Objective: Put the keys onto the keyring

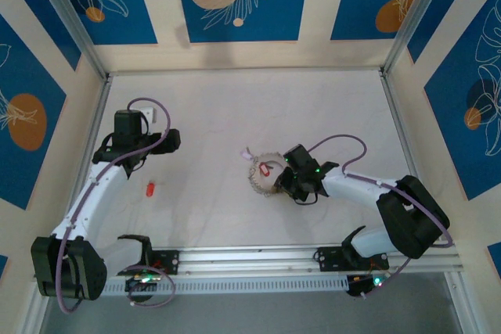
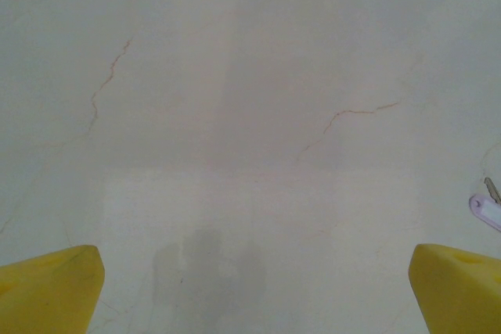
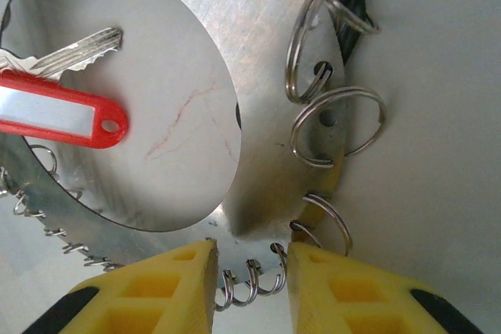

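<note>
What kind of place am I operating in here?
Most likely a purpose-built robot test booth, not a home or workshop: a pale marbled tabletop boxed in by bare aluminium frame posts, walls of blue panels printed with leaves and orange discs, and an aluminium mounting rail at the near edge.

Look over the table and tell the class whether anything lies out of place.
One small red piece, probably a tagged key, lies alone on the table near the left arm, well apart from the keyring. The tabletop also shows thin marble veins in the left wrist view.
</note>
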